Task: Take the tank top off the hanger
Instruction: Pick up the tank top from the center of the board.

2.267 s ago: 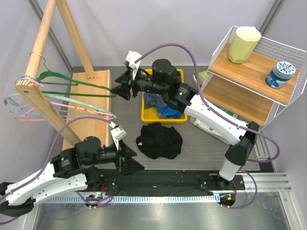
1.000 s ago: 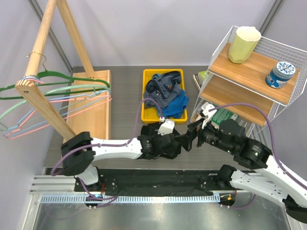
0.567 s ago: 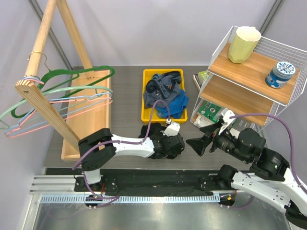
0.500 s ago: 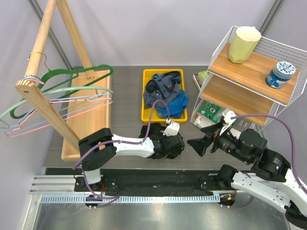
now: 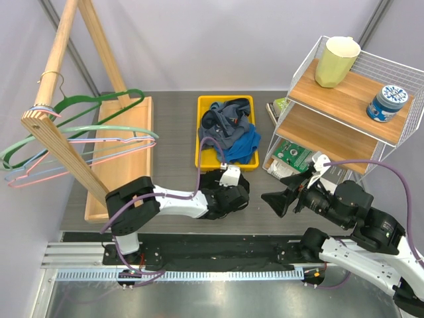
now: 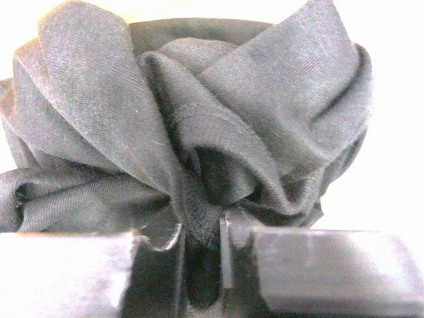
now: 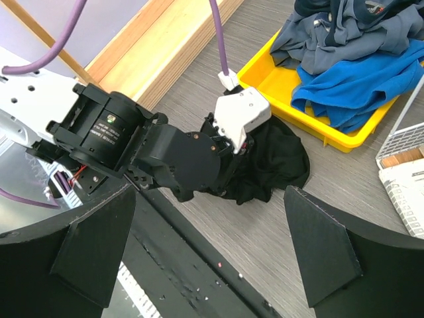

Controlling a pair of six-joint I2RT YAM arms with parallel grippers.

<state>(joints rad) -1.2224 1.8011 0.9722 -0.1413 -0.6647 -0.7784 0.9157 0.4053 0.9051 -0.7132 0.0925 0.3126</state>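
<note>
Tank top [image 7: 278, 159], black, lies crumpled on the table [image 7: 331, 218], already unhung; the left gripper [image 6: 201, 258] has just pinched a fold, while the right gripper [image 7: 209, 242] gapes empty.

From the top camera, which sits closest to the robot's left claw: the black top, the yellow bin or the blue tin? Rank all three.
1. Black top: pinched in the left gripper, mid-table.
2. Yellow bin: just behind it.
3. Blue tin: far right, on the shelf.
</note>
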